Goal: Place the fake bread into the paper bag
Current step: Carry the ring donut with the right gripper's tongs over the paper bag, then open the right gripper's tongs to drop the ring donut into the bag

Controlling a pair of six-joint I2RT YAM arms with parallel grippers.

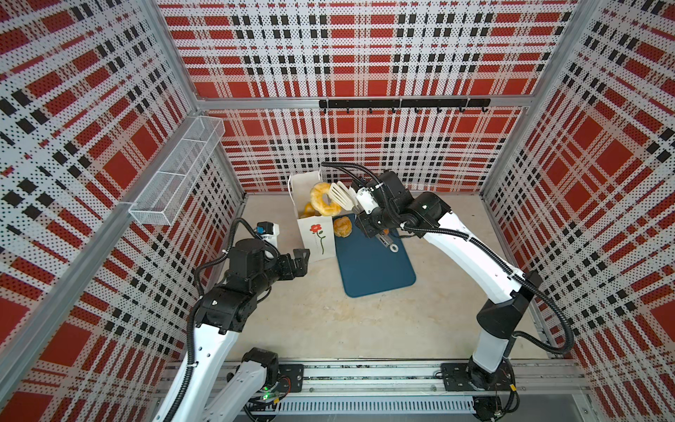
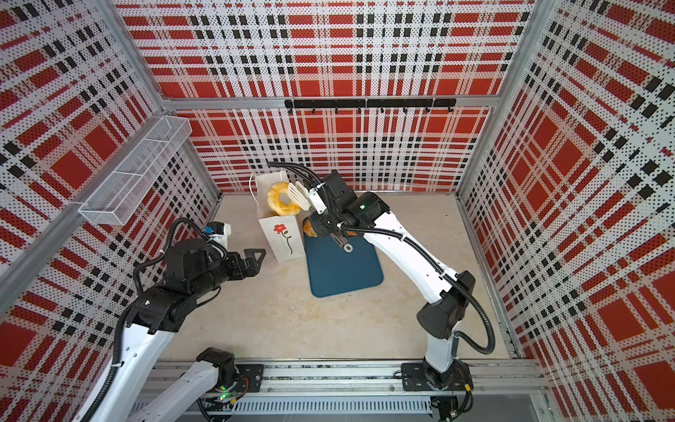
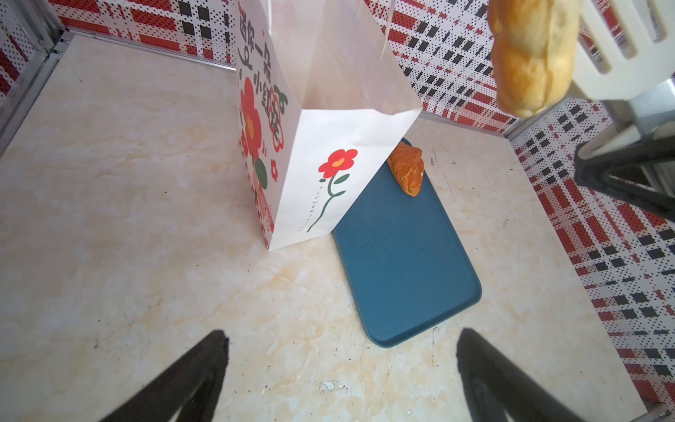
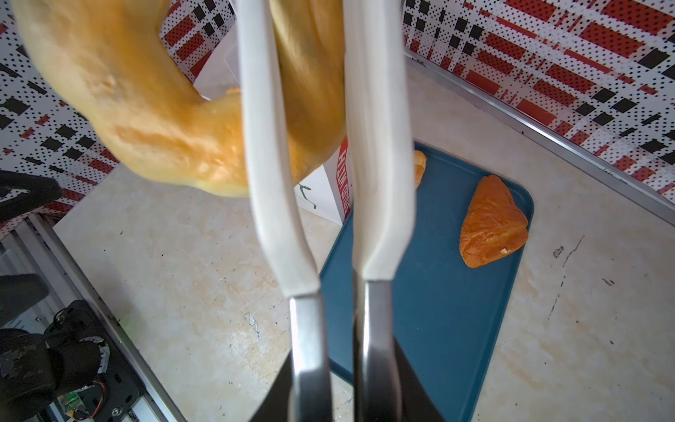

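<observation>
Golden ring doughnut (image 1: 328,211) hangs over the paper bag (image 1: 317,241) mouth, pinched by white tongs (image 1: 339,193) that the right tool (image 4: 343,394) squeezes; left tool (image 3: 341,334) gapes empty. Risk: the unsupported bag tips if the doughnut snags its rim.

I record the paper bag (image 3: 328,91) as matt white paper, creased at its folds, with flat printed ink. The ring doughnut (image 4: 146,120) looks glossy and softly bumpy. The darker croissant (image 4: 491,223) carries a slight sheen. The tongs (image 4: 380,182) have smooth white plastic heads on brushed metal arms. The blue tray (image 3: 409,263) is matt and smooth. The tabletop (image 3: 146,219) is marble-patterned, low gloss and scuffed. The wall panels (image 1: 365,54) are perforated. The basket (image 1: 175,171) on the left wall is white wire mesh.
</observation>
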